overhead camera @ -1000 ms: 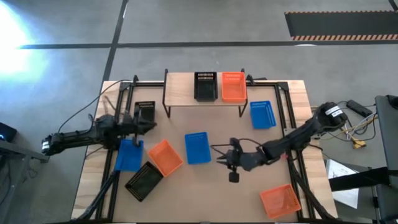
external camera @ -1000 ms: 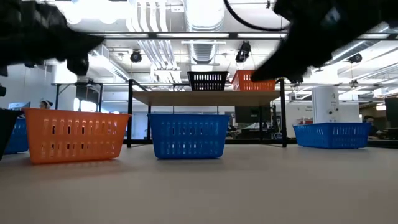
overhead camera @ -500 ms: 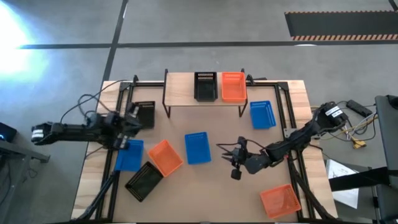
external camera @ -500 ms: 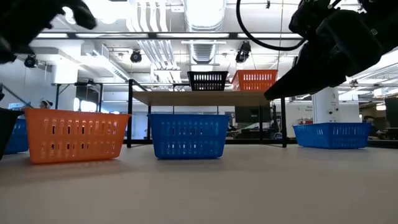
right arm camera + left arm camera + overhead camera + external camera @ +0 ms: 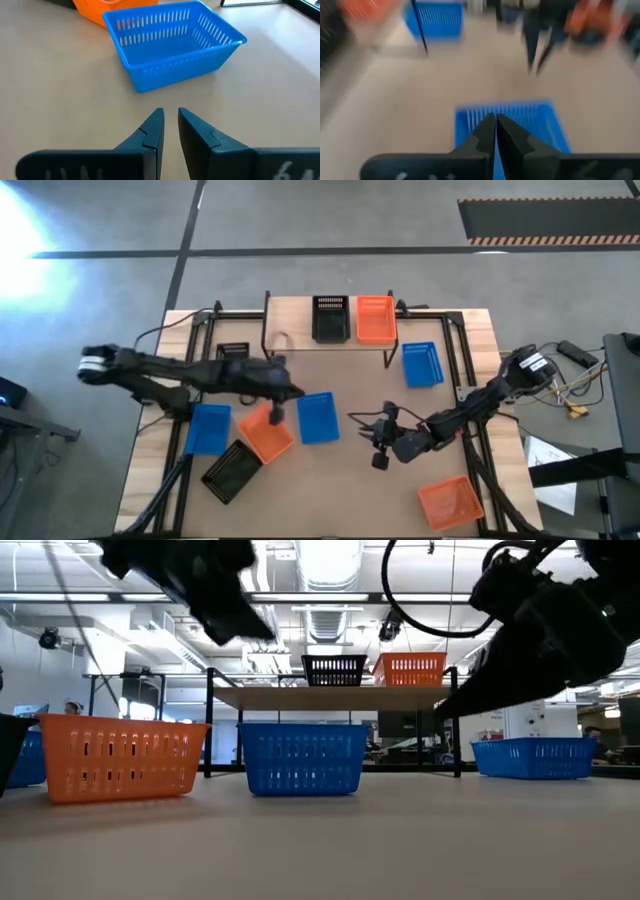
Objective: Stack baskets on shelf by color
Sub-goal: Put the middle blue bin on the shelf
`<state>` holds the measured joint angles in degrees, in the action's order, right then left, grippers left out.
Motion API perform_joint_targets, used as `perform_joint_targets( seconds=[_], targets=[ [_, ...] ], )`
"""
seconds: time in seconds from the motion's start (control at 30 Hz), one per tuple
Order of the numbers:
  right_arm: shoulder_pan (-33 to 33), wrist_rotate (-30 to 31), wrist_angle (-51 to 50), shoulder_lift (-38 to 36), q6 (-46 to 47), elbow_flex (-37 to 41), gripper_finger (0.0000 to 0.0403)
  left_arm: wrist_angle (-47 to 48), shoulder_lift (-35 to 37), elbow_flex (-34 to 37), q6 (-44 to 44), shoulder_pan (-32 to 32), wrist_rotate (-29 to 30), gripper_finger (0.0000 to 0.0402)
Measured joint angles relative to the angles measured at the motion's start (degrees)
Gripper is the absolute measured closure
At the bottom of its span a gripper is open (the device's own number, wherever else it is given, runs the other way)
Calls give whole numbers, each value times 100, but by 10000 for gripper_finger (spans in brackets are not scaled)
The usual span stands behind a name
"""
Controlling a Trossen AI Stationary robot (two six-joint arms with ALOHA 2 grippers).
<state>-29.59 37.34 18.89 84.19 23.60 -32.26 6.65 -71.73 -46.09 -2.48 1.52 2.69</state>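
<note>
The shelf [image 5: 300,330] stands at the table's far side with a black basket [image 5: 330,318] and an orange basket [image 5: 376,318] on its plank. A blue basket [image 5: 319,418] sits on the table's middle. My left gripper [image 5: 292,391] hovers shut just left of it, pointing at it [image 5: 530,120]. My right gripper [image 5: 362,425] stands to its right, fingers slightly apart and empty [image 5: 170,117], aimed at the same basket [image 5: 170,45]. More baskets rest on the table: orange [image 5: 266,432], blue [image 5: 208,428], black [image 5: 232,470], blue [image 5: 422,364].
An orange basket [image 5: 450,502] sits near the front right corner, and a black basket [image 5: 233,352] lies left of the shelf. Black frame rails [image 5: 462,380] run along the table's sides. Bare tabletop [image 5: 330,480] lies in front of the middle blue basket.
My left gripper has swung fast from the table's left edge toward the right, past the orange basket, up to the middle blue basket. It has stayed shut. My right gripper has sunk a little. No basket has moved.
</note>
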Motion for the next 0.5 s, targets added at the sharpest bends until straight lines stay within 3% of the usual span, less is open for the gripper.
perform_joint_targets(
  seconds=[0.2,0.5],
  targets=[
    [-312,773,-54,121,135,108,355,1264,-1412,-1296,-22,859,272,382],
    [-478,827,-59,135,160,123,355,1671,-2939,-2321,-945,1415,208,257]
  ],
)
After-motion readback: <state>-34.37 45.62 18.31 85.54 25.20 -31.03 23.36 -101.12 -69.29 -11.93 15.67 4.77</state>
